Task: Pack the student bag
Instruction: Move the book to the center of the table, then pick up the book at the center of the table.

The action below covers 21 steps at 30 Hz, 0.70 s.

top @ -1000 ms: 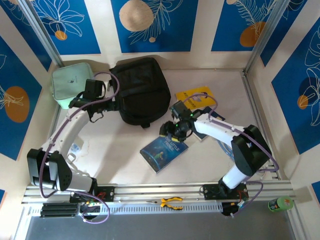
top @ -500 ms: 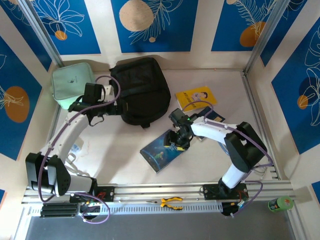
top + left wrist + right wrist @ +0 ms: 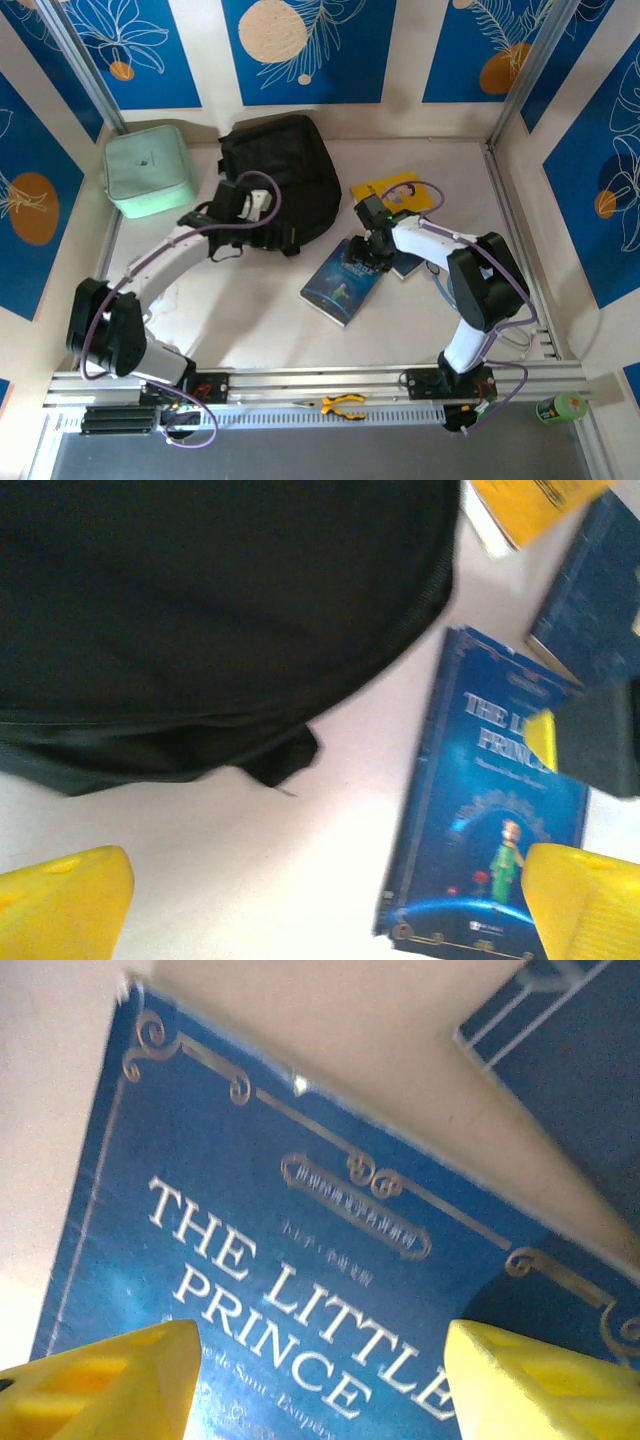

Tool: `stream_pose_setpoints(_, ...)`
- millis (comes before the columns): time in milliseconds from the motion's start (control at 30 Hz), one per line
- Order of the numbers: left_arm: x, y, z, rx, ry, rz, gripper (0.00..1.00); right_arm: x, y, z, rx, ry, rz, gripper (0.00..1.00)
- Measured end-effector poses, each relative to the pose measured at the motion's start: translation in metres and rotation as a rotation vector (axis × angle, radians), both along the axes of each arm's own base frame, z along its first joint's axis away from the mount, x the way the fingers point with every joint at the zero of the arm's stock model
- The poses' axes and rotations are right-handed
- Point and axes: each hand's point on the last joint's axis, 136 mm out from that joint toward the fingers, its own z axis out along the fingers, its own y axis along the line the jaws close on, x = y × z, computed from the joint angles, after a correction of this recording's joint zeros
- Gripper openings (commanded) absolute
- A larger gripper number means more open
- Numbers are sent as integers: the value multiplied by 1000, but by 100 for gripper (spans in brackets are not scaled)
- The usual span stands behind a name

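We find backpack (image 3: 285,165) at 12 o'clock of table (image 3: 245,325); we judge it soft, floppy, light, best pinched at near fabric edge. At its 6 o'clock left claw (image 3: 322,905) spread; right claw (image 3: 320,1365) spread over book (image 3: 290,1250).

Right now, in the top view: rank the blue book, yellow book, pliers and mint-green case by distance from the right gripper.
1. Blue book: directly under the right gripper.
2. Yellow book: just beyond, toward the back wall.
3. Pliers: at the near edge.
4. Mint-green case: far-left corner.

Bright, even light; both wrist views motion-blurred.
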Motion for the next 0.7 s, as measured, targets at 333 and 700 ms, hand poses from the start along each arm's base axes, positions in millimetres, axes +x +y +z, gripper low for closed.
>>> stream_pose_setpoints(333, -30, -74, -35, -16, 71, -124, 88, -39, -22, 27, 40, -4, -197, 68)
stream_pose_setpoints(700, -29, -89, -75, 81, 124, -144, 71, -71, -9, -14, 143, 143, -310, 49)
